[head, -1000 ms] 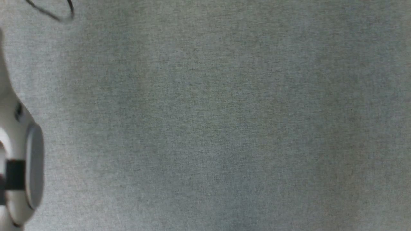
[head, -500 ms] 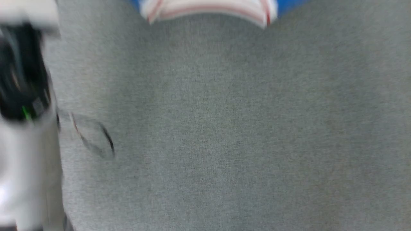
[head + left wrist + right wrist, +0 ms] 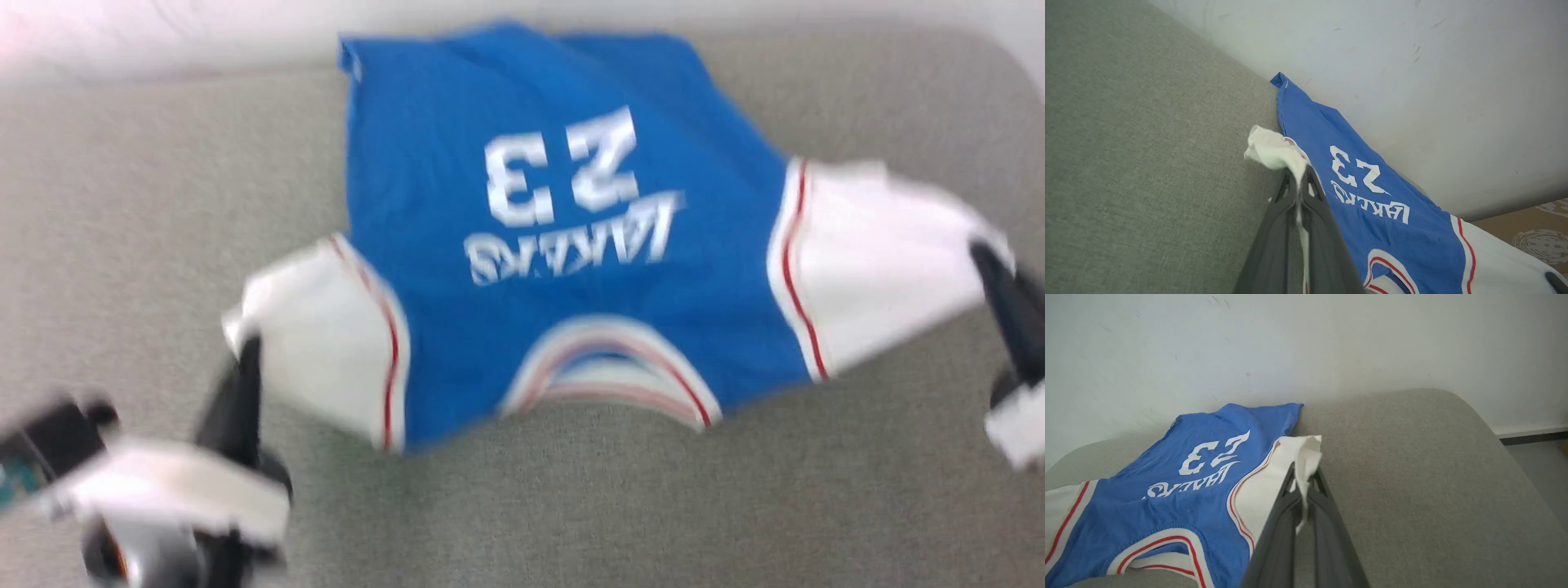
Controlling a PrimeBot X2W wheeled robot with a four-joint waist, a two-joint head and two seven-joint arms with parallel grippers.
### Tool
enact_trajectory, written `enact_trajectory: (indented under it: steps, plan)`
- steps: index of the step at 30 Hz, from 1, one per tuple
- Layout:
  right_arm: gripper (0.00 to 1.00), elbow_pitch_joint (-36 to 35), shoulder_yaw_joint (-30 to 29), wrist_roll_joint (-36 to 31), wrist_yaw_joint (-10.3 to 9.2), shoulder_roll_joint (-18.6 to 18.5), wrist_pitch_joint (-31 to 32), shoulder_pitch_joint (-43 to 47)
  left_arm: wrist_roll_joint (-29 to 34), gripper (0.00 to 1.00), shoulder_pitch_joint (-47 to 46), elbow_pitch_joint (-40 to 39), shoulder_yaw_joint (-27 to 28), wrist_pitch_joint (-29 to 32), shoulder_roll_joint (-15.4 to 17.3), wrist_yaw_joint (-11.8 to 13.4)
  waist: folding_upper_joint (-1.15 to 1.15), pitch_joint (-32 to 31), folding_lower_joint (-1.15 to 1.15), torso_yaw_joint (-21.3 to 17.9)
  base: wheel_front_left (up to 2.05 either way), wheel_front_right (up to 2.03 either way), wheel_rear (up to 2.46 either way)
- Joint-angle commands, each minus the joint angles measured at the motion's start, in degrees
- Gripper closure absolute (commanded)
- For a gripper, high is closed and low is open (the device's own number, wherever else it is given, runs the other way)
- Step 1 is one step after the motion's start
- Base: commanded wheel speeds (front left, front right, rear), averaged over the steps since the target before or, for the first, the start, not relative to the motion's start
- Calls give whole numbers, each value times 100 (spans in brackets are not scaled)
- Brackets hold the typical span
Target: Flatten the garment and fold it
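Blue garment (image 3: pixel 571 245) pulled flat, folding not begun

Head view: it is held number-up over the cushion (image 3: pixel 122 204), left tool (image 3: pixel 247 351) and right tool (image 3: pixel 984 257) each clamped on a white sleeve (image 3: pixel 873 261). Left wrist view: sleeve bunched, hem against the wall (image 3: pixel 1412 61). Right wrist view: body nearly smooth, no fold made.

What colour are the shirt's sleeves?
White sleeves, red-striped at the shoulder seam; sharpest in right wrist view.

Open grey cushion (image 3: pixel 571 506) in front of garment (image 3: pixel 531 245) and beyond both sleeves; white wall (image 3: pixel 1290 343) close behind hem blocks passage.
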Motion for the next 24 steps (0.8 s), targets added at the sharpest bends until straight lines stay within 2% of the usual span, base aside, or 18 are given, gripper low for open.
enact_trajectory:
  steps: [1, 4, 12, 20, 24]
  plan:
    - [100, -103, -229, 21, -5, 164, 53, 431, -131, 100, 480, -58, 6, -10, -36, -72, 0, -643, 2, 149, 0, 0, 0]
    - [100, -252, -531, 38, -5, 433, 171, 1040, -267, 100, 1119, -221, 34, -13, -86, -107, 0, -850, 2, 222, 0, 0, 0]
    - [100, -653, -1068, 146, -5, 949, 350, 2147, -176, 100, 2246, -555, 239, -85, 89, -118, 0, -1136, 2, 339, 0, 0, 0]
    - [100, -1025, -1164, 347, -5, 1058, 539, 2803, -190, 100, 2747, -865, 390, -125, 126, -100, 0, -1092, 2, 417, 0, 0, 0]
    - [100, -947, -945, -204, -5, 1008, 400, 2869, -67, 100, 2553, -777, 210, -123, 105, -78, 0, -959, 2, 436, 0, 0, 0]
